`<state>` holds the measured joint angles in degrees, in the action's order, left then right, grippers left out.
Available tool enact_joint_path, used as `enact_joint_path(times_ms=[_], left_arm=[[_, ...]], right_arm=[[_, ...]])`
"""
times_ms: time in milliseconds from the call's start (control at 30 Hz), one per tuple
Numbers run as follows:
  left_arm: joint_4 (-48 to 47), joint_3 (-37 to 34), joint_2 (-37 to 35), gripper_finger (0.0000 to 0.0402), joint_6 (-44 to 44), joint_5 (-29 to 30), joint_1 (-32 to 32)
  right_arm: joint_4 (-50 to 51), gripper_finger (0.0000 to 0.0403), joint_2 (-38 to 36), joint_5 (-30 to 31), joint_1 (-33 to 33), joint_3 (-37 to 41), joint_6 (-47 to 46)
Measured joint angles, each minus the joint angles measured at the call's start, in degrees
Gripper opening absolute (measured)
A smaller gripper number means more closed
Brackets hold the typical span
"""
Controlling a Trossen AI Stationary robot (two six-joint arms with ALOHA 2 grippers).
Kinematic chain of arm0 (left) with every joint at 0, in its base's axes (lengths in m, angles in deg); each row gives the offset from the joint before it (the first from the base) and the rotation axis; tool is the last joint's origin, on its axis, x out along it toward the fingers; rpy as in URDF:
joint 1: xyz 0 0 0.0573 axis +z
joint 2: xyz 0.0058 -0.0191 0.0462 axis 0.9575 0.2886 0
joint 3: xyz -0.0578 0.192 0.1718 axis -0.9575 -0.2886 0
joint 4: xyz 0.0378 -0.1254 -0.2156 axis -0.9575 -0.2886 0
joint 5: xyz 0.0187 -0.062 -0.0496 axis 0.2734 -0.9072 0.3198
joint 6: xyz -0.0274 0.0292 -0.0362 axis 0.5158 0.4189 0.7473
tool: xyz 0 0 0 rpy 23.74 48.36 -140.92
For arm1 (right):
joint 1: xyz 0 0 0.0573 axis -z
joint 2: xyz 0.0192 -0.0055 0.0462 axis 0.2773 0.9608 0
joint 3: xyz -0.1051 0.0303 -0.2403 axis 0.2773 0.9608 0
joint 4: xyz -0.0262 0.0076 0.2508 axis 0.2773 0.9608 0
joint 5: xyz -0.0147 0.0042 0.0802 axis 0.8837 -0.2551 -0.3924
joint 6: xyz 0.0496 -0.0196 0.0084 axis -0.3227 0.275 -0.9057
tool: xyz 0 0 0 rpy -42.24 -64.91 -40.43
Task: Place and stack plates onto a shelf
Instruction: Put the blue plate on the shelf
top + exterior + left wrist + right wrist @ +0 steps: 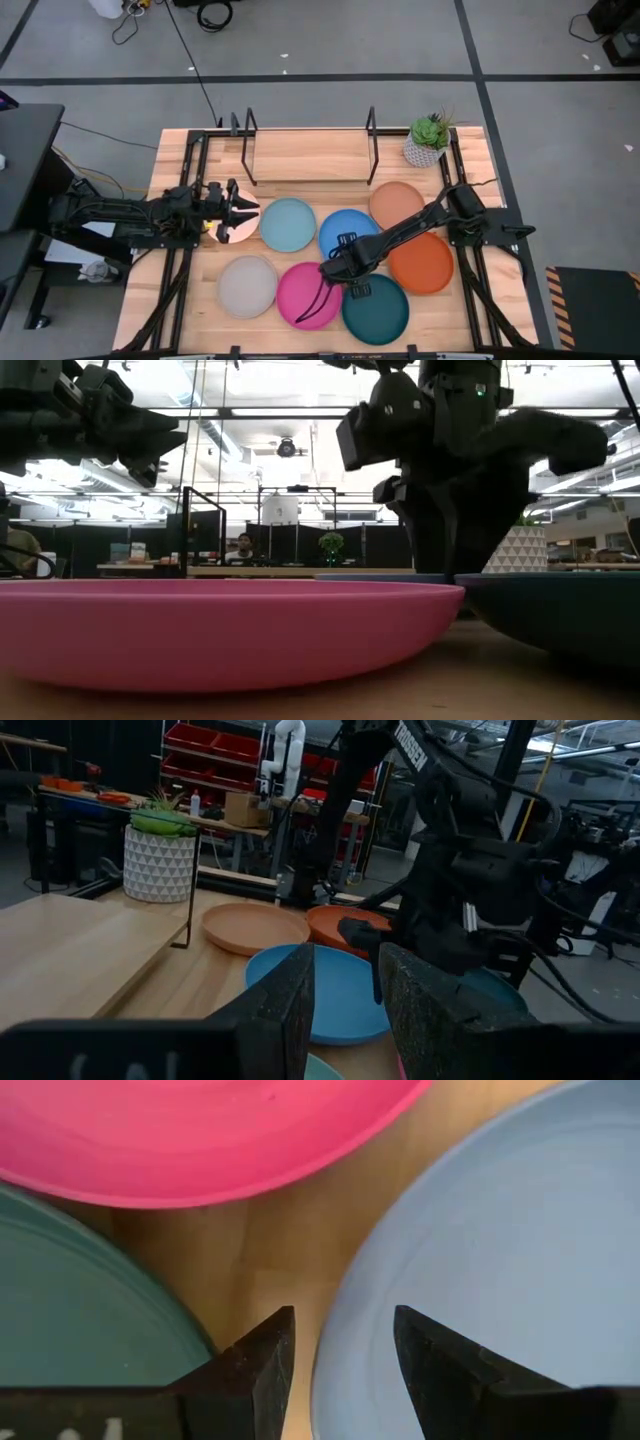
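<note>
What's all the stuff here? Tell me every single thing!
Plates: eight, before the shelf: light blue plate, blue plate, tan plate, orange plate, grey plate, magenta plate, dark teal plate, peach plate partly under left tool.
Shelf: one, black uprights, wooden board, table's far edge.
Potted plant: one, green, white pot, right of shelf.
Left tool: one, dark, open, over peach plate.
Right tool: one, dark, open, at blue plate's rim.

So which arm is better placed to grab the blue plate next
Right. The right gripper is open, straddling the blue plate's rim; the left gripper sits beside the light blue plate.
</note>
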<state>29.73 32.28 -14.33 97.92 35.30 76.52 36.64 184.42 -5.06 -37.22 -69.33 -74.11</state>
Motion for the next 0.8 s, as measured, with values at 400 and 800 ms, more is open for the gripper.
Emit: enact_joint_path(times_ms=[400, 800], left_arm=[[-0.7, 0.0, 0.0, 0.0123, 0.4, 0.1, 0.0], [-0.8, 0.0, 0.0, 0.0123, 1.0, 0.0, 0.0]], right_arm=[[0.9, 0.0096, 0.1, 2.4, -0.1, 0.0, 3.8], [1.8, 0.0013, -1.6, -1.5, -0.1, -0.1, 4.0]])
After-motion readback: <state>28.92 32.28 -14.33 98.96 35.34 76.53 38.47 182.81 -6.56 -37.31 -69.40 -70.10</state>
